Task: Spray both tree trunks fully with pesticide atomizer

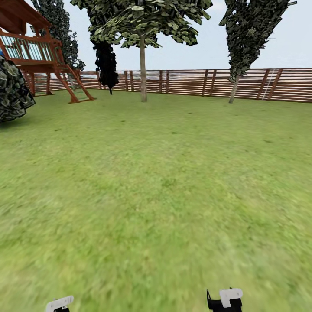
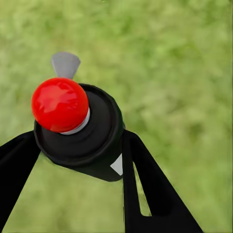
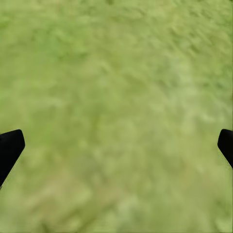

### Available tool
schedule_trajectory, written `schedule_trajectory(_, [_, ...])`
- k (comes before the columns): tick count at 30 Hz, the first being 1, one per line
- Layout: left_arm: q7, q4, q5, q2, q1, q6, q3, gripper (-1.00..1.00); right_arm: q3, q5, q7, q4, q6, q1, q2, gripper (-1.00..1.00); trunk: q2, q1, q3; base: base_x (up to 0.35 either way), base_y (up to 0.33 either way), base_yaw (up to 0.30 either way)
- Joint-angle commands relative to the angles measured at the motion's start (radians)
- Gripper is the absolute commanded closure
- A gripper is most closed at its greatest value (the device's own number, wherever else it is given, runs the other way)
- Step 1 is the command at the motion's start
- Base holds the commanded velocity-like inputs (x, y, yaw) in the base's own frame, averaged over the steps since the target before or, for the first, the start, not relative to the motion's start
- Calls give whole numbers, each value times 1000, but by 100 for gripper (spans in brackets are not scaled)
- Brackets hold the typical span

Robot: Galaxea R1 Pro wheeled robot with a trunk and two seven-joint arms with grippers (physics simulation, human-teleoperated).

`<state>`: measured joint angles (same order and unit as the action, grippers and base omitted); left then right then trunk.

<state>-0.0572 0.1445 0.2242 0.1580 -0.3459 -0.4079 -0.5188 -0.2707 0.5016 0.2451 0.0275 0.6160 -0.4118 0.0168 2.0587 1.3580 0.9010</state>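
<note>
The pesticide atomizer (image 2: pixel 92 131) has a black body, a red ball top and a grey nozzle tip. It sits between the two black fingers of my left gripper (image 2: pixel 80 148), which is shut on it above the grass. My right gripper (image 3: pixel 116 145) is open over bare grass, its fingertips far apart. In the head view both wrists peek in at the lower edge, the left gripper (image 1: pixel 59 304) and the right gripper (image 1: pixel 225 300). Far ahead stand two trees with pale trunks, one tree (image 1: pixel 143 73) near the middle and another tree (image 1: pixel 234 89) to the right.
A wide lawn (image 1: pixel 164 186) stretches between me and the trees. A brown slatted fence (image 1: pixel 195 82) closes the back. A wooden playset (image 1: pixel 39 52) with a ladder stands at the far left, beside a dark bush (image 1: pixel 13 93) and a dark narrow tree (image 1: pixel 106 65).
</note>
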Motion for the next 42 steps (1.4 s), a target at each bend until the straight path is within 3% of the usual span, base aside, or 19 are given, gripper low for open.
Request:
schedule_trajectory(1, [-6,-1,6,0,-1,-3,-9,100,-5,11,6,-1,2,-1,0,-100,0,0,1,338,0,0])
schedule_trajectory(42, [-6,-1,6,0,-1,-3,-9,100,-5,11,6,-1,2,-1,0,-100,0,0,1,338,0,0])
